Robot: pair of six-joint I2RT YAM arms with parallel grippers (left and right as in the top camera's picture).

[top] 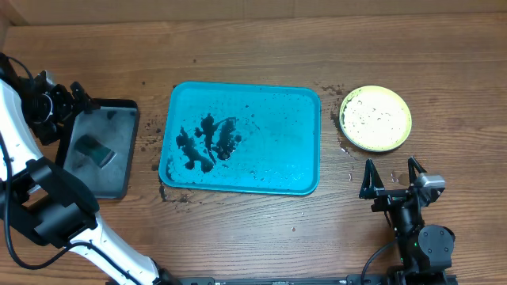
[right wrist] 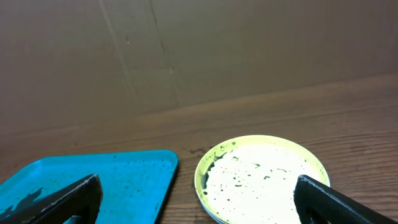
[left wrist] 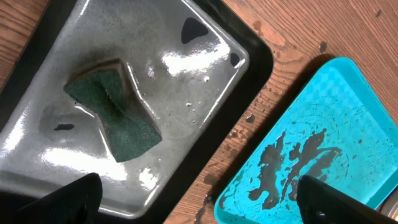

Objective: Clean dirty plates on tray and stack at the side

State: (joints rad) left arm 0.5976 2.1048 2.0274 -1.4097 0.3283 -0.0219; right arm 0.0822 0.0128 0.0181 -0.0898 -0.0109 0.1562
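Observation:
The teal tray (top: 277,146) lies mid-table with no plate on it, only dark smears (top: 206,142) at its left; it also shows in the left wrist view (left wrist: 354,112) and the right wrist view (right wrist: 118,177). A plate stack (top: 375,119) stands right of the tray: the top plate has a speckled white face and a yellow-green rim (right wrist: 200,177). The light blue plate is not visible. My left gripper (top: 79,99) (left wrist: 199,202) is open and empty above the black tray. My right gripper (top: 390,170) (right wrist: 199,205) is open and empty, in front of the stack.
A black tray (top: 119,170) (left wrist: 249,81) with a wet floor sits at the left and holds a green sponge (top: 97,149) (left wrist: 115,115). Dark specks and drips lie on the wooden table (top: 341,214) around the teal tray. A brown wall (right wrist: 186,50) stands behind.

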